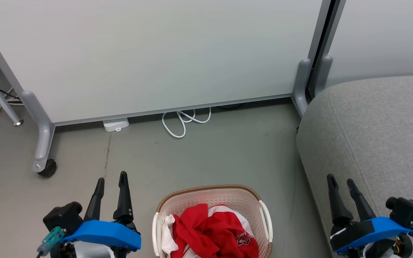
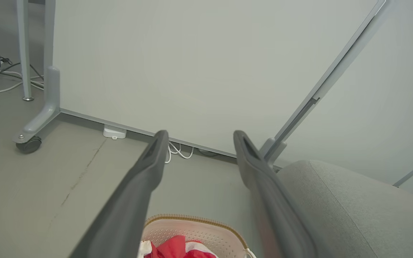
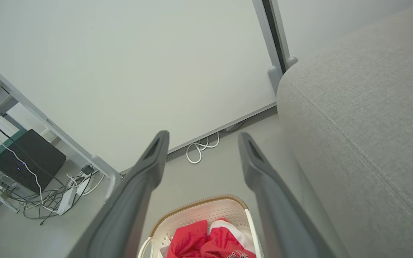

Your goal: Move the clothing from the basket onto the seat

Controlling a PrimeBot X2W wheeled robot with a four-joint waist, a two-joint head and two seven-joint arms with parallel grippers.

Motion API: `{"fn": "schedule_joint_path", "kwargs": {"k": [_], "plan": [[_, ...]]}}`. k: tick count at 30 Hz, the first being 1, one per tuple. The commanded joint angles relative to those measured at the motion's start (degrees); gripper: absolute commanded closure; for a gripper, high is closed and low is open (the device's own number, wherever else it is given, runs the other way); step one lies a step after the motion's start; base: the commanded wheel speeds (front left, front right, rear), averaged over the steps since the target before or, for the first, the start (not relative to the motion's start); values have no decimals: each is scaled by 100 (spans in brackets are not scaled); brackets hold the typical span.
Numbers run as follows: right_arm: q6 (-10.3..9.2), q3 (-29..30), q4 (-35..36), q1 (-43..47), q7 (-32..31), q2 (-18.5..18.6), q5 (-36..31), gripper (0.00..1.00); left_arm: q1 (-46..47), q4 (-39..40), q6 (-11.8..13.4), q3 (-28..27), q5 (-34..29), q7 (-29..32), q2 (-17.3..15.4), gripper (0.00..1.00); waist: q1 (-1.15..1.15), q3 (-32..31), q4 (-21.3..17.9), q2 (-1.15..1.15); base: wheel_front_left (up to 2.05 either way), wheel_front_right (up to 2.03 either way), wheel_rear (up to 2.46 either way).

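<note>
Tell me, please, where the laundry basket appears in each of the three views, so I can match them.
Head view: the basket sits at bottom centre, on the floor left of the sofa.
Left wrist view: the basket is at the bottom edge, near centre, cut off.
Right wrist view: the basket is at bottom centre, clothing inside.
Shared landmark: the looped white cable under the partition, beyond the basket in every view.

The cream basket (image 1: pixel 210 188) stands upright on the floor (image 1: pixel 192 157), its perforated walls topped by a brown woven-look rim, with white handles at the sides. The clothing (image 1: pixel 213 229) lies crumpled inside, bright red on top, white showing at the left edge, and a printed red piece toward the right. Just to its right rises the big grey seat (image 1: pixel 378 136), rounded and seamed.
</note>
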State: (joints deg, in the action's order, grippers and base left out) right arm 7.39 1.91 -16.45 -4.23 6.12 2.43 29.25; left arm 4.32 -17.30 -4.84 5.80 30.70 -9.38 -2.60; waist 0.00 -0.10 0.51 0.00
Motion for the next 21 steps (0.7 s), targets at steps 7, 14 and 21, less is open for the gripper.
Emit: {"fn": "schedule_joint_path", "kwargs": {"k": [7,14,21], "plan": [[12,-12,31,-42,71,51,-458,0,134,-34,26,84,-385,-143,-33,0,0,-8,2,0,0,0,0],[13,-13,19,-31,132,55,-811,0,134,-65,63,150,-659,-227,-33,0,0,-15,0,0,0,0,0],[14,-17,-3,-14,183,57,-1143,0,118,-43,77,174,-946,-315,-35,0,0,-24,6,0,0,0,0]]}}
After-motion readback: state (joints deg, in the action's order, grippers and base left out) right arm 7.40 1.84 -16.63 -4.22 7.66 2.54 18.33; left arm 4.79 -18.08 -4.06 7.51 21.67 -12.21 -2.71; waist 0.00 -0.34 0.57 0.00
